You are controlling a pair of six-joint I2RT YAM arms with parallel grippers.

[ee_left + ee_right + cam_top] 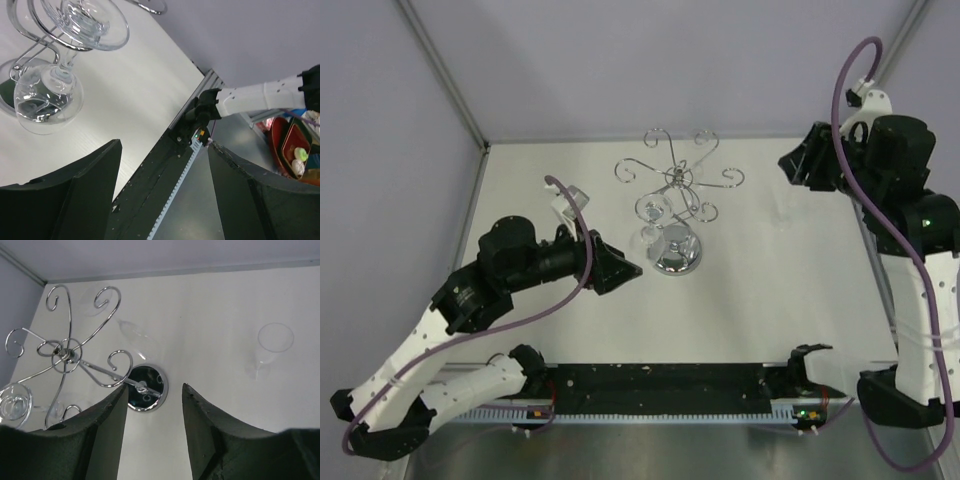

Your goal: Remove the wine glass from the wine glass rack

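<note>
- Top external tally: one wine glass rack (pixel 677 185), three wine glasses (pixel 652 212), two arms and two claws, all over one white worktop (pixel 770 300).
- On the rack: one central post, one round mirrored domed base (pixel 677 252) and roughly six curled, scroll-ended chrome wire arms spreading from the top.
- Two of those arms loaded, with one wine glass hung upside down on the near-left side of the rack, just beside and above the base, and another at the back.
- From the left wrist, a clear, colourless, almost see-through glass (pixel 47 100): flat round foot uppermost, resting on a wire loop (pixel 30 30), short stem dropping through it, rounded bowl lowest and flecked with bright glints.
- Wide-spread left claw (pixel 620 265), gripping nothing, near the bowl on its left and not touching it; two dark fingers (pixel 65 195) along the bottom of its own view, the glass up and left of the gap.
- Raised right claw (pixel 798 165) at the far right, well apart from the rack; moderately parted and empty in its own view (pixel 154 390), looking down on the rack's hub (pixel 65 352) and base.
- Also from the left wrist: one black toothed rail (pixel 145 195) at the near worktop edge, and some red dishes (pixel 282 140) beyond it.
</note>
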